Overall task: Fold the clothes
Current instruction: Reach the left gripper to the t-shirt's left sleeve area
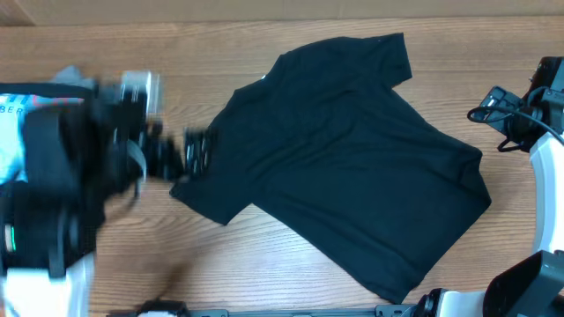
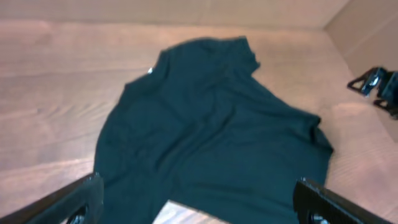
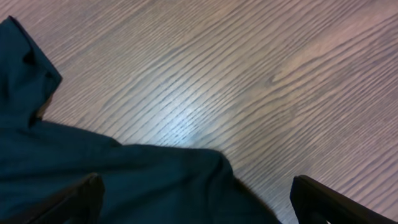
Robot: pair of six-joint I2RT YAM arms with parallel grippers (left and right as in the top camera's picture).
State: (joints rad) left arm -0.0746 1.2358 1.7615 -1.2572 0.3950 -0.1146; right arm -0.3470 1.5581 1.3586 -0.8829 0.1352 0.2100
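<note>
- The black T-shirt (image 1: 344,158) lies spread in the middle of the table (image 1: 291,273). It sits askew, with the collar toward the far left and the hem toward the near right.
- It's a bit rumpled, with one sleeve poking up at the back and the other hanging toward the front-left. We see no fold in it yet.
- The left gripper (image 2: 198,188) has its jaws spread wide and nothing between them, looking down over the shirt's left edge. It's a blur from overhead, but it's well above the cloth.
- The right gripper (image 3: 196,185) is just as wide open and empty, poised above the shirt's right edge where cloth meets bare wood.
- A scrap of light blue cloth (image 1: 11,141) peeks out at the far left, under the left arm.
- We'd call this the approach to the first grasp.
- Next, each gripper needs an edge to pinch: a sleeve or shoulder on the left, a hem corner on the right. Low and clean, top layer only, then lift together so the shirt doesn't bunch.
</note>
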